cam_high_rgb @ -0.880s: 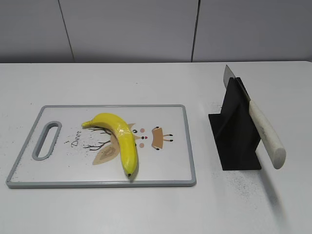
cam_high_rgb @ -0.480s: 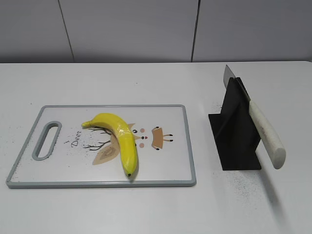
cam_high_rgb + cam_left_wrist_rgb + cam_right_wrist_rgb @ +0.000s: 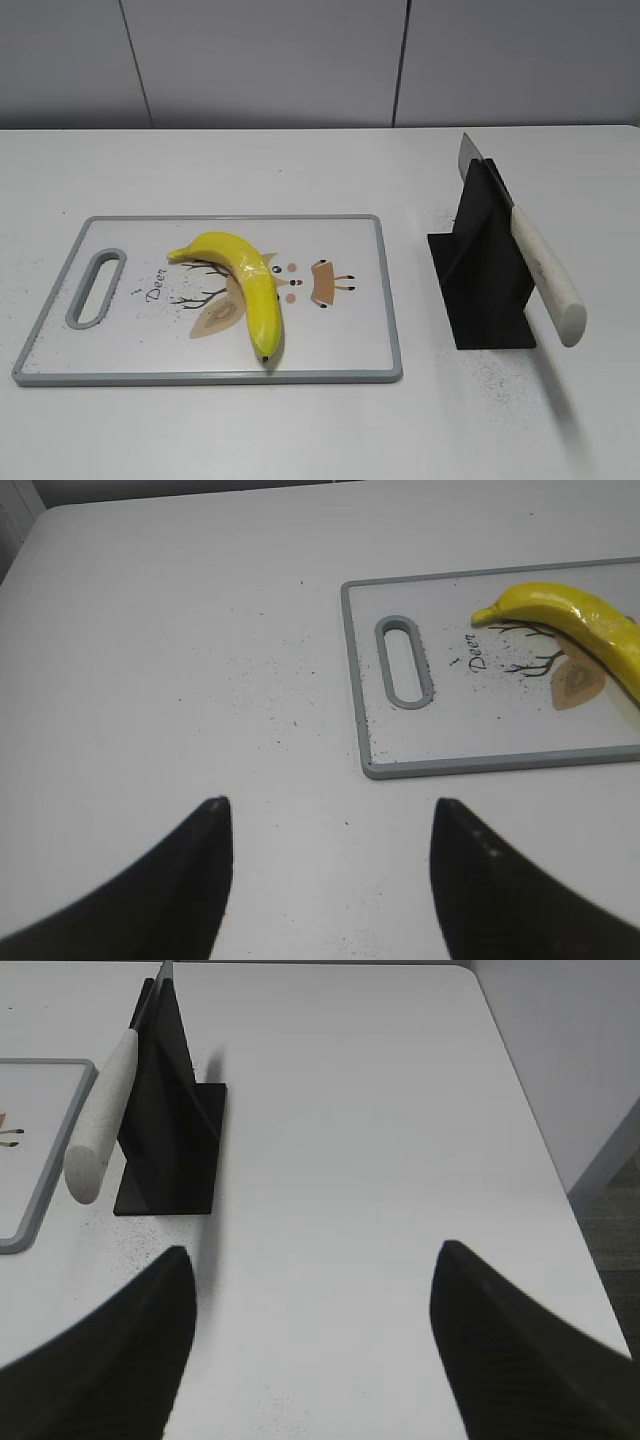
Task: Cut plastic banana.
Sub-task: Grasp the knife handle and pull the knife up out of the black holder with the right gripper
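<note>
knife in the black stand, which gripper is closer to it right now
Right. The right gripper sits open over bare table just off the knife and its black stand. The left gripper is open beyond the cutting board's handle end, the far side from the knife.

Bright, even light; soft shadows beside the knife stand point(image 3: 482, 270); blurred gripper fingertips point(image 3: 205, 860).

One banana point(image 3: 245, 283), one cutting board point(image 3: 350, 365), one knife point(image 3: 540, 268), apparently one black stand point(image 3: 480, 285).
</note>
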